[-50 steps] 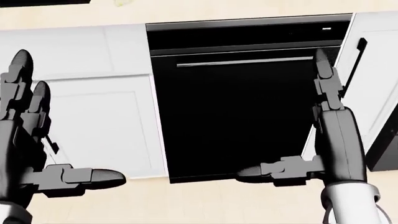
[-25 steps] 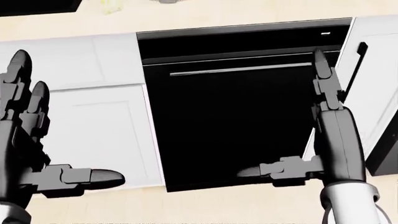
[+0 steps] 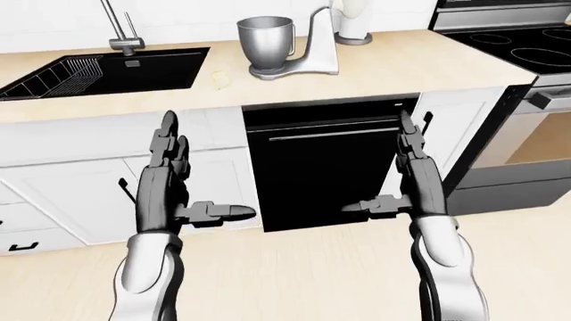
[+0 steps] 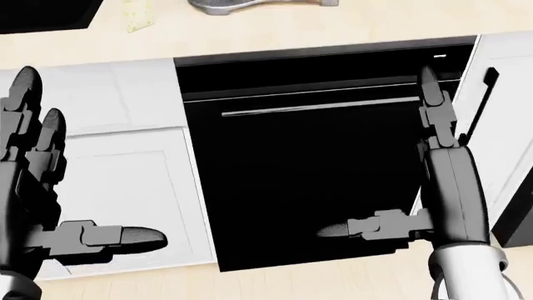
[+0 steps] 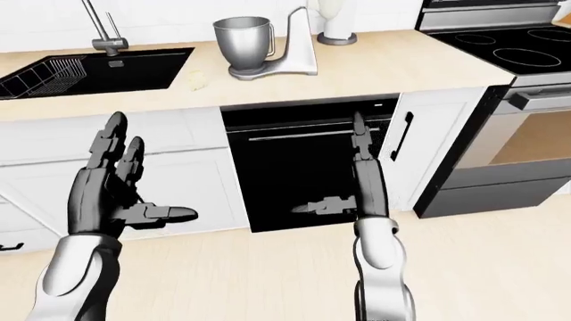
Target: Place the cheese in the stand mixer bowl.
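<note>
The cheese [image 3: 222,80] lies on the table [image 3: 375,67] just left of the mixer [image 3: 312,50] and its bowl [image 3: 265,39], while the left hand [image 3: 169,190] and right hand [image 3: 406,180] hang empty below, fingers spread.

No legible text, labels, brands or numbers anywhere. Only a small unreadable white mark on the dishwasher [image 4: 300,181] panel.

Two robot arms with glossy white forearm shells; the left hand [image 3: 165,190] and right hand [image 3: 412,184] are dark grey — each with three blocky, segmented fingers.
</note>
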Motion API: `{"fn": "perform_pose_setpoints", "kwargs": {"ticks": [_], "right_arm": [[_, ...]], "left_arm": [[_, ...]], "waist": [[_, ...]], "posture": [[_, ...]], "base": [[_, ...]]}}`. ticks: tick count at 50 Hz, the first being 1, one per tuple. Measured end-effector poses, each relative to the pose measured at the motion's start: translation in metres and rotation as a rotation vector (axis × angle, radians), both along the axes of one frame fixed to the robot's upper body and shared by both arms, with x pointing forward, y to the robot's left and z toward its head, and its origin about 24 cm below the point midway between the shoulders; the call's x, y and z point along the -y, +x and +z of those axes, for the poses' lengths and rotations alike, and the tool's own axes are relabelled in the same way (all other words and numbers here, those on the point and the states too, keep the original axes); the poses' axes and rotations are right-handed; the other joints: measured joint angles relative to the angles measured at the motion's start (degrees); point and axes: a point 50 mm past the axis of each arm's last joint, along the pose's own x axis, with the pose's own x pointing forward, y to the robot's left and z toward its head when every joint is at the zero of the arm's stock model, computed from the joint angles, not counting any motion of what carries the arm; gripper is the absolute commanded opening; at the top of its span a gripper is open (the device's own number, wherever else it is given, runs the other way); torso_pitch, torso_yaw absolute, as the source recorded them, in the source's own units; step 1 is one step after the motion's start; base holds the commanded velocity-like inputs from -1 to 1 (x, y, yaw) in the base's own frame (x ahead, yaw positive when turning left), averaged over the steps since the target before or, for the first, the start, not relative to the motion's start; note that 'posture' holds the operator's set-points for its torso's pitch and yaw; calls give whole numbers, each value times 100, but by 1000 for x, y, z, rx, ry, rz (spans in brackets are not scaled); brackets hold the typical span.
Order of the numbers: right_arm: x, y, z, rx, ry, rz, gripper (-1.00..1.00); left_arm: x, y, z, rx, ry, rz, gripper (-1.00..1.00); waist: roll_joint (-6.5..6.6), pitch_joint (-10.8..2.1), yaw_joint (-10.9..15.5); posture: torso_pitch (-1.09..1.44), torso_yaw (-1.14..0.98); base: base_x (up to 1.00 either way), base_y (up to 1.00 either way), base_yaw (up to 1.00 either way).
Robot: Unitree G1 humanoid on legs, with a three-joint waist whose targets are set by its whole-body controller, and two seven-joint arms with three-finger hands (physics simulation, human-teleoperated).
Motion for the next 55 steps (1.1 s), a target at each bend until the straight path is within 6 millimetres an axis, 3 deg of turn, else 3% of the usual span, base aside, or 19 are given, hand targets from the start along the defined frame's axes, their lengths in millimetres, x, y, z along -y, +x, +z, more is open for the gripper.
{"fn": "perform_pose_setpoints", "kwargs": {"ticks": [2, 4, 8, 10, 12, 14, 16, 20, 23, 29, 33, 35, 41, 45, 48, 49, 52, 55], "right_arm": [[0, 1, -3, -17, 1, 7, 100], [1, 1, -1, -11, 0, 0, 100], [2, -1, 6, 27, -5, -8, 100], [2, -1, 8, 38, -8, -6, 100], [6, -1, 5, 23, -13, -24, 100], [9, -1, -1, -6, -11, -43, 100], [9, -1, -1, -12, -11, -45, 100], [7, -2, 4, 15, -13, -34, 100], [5, -2, 7, 26, -12, -26, 100], [1, 0, 0, -13, -4, 1, 100], [2, -2, 7, 24, -9, -9, 100], [2, -2, 8, 33, -11, -7, 100], [9, -2, 0, -17, -16, -50, 100], [6, -2, 5, 11, -20, -37, 100], [5, -2, 9, 26, -22, -30, 100], [2, -2, 7, 21, -16, -21, 100], [-1, -1, 1, -15, -13, 3, 100], [1, -1, 2, -12, -13, -5, 100]], "left_arm": [[-1, 0, -3, -17, -1, 11, 100], [-1, 0, -1, -10, 0, 8, 100], [1, -1, 3, 16, 2, -2, 100], [1, -1, 5, 27, 2, -4, 100], [5, 0, 2, 11, -8, -23, 100], [7, 1, -2, -13, -10, -39, 100], [7, 1, -2, -15, -10, -36, 100], [5, -1, 4, 16, -6, -25, 100], [4, -1, 6, 30, -1, -23, 100], [-1, 0, -2, -15, -1, 9, 100], [1, -1, 4, 16, 2, -2, 100], [1, -1, 6, 25, 4, -4, 100], [6, 1, -1, -17, -9, -38, 100], [5, 0, 4, 13, -4, -26, 100], [5, -1, 7, 31, -2, -28, 100], [3, -1, 5, 24, 2, -20, 100], [-1, -1, -1, -13, -1, 7, 100], [-1, -1, 1, -4, 0, 6, 100]], "waist": [[-32, -25, 19], [-148, -40, 13], [-456, -18, 36], [-684, -71, 25], [-572, -23, -55], [-602, -20, -88], [-530, -24, -88], [-230, 29, -95], [62, -30, -99], [-127, -27, -1], [-410, -22, 21], [-633, -56, 30], [-540, -14, -95], [-262, 32, -93], [81, -25, -113], [23, -21, -63], [29, -12, 12], [-141, -38, 10]], "posture": [[0, 0], [0, 0], [0, 0], [0, 0], [0, 0], [0, 0], [0, 0], [0, 0], [0, 0], [0, 0], [0, 0], [0, 0], [0, 0], [0, 0], [0, 0], [0, 0], [0, 0], [0, 0]], "base": [[14, 0, 0], [15, 0, 0], [14, 0, 0], [14, 0, 0], [14, 0, 0], [14, 0, 0], [14, 0, 0], [13, 0, 0], [14, 0, 0], [14, 0, 0], [14, 0, 0], [15, 0, 0], [15, 0, 0], [15, 0, 0], [15, 0, 0], [16, 0, 0], [15, 0, 0], [16, 0, 0]]}}
